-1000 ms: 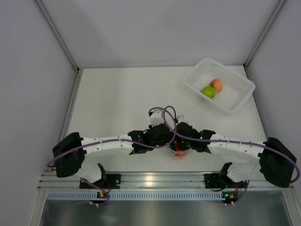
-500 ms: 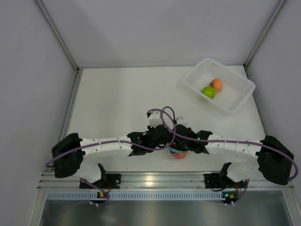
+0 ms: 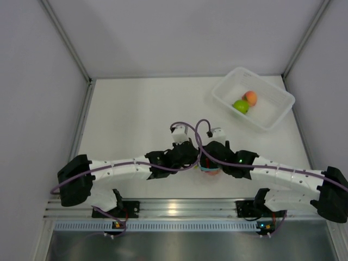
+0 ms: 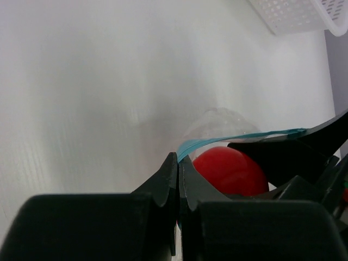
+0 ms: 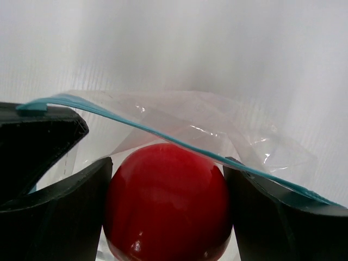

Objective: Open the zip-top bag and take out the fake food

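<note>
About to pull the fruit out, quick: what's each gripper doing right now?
Left gripper: closed, pinching the zip-top bag by its teal zip strip.
Right gripper: closed on the red fruit.

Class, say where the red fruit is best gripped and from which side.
Grip the red fruit across its widest middle, entering through the zip-top bag's open mouth, which the left end effector pinches up by the zip strip. It is round: off-centre fingers would slip.

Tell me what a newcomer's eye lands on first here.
A red fruit sits inside the clear zip-top bag, held between the jaws of the right gripper. The left gripper pinches the bag's teal zip strip beside it. Far right, a white bin holds a green fruit and an orange fruit.
</note>
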{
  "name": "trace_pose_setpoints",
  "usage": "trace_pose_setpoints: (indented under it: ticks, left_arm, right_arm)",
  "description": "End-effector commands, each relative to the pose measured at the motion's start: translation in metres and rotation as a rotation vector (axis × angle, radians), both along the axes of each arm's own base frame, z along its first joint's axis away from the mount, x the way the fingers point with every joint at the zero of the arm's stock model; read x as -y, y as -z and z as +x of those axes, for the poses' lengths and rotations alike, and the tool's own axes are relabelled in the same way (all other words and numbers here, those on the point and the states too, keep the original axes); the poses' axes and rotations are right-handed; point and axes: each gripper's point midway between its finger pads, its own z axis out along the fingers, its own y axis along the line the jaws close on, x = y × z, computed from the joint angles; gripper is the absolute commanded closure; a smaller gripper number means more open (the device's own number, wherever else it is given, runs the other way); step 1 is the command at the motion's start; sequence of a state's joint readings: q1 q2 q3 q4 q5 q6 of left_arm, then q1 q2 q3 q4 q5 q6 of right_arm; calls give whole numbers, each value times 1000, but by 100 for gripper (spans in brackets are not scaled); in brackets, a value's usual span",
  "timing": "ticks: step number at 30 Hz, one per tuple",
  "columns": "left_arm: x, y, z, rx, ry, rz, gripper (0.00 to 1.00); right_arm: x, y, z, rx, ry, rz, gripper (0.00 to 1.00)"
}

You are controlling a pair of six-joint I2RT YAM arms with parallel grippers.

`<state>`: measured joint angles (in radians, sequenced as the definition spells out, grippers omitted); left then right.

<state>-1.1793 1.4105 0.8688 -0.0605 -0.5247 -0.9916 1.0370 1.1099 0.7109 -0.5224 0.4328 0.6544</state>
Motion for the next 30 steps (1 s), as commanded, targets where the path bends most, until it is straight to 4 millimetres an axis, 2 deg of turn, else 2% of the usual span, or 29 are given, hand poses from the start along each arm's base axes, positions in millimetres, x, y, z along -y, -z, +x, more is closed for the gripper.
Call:
trace_pose_setpoints:
  ticks: [1,7,12,17,21,24,28,29,30]
  left_arm:
    - [20,-26,2,18,53,-72,100]
    - [29,-17,-2,-8,89,-57,100]
    - [34,-9,-3,-28,99,-57,100]
    - [28,-3,1,-22,56,-45,100]
    - [19,1,6,-18,9,-40,100]
    - [10,2,9,-4,-35,-38,100]
    - [-3,3,13,14,-73,-27,100]
    - [-6,5,14,14,-78,-22,100]
    - [-11,8,17,8,-92,-10,100]
  right_arm:
    - [8,-40,22,157,79,0,49]
    - [6,-76,39,293,154,116,51]
    - [-2,-98,47,355,185,232,52]
    - [-20,-114,44,347,133,332,52]
    - [-37,-126,32,321,61,459,52]
    - [-33,-144,28,341,51,504,52]
    - [-9,-173,35,437,77,430,53]
    - [-5,-187,37,457,84,427,53]
    - [5,-185,43,460,103,380,53]
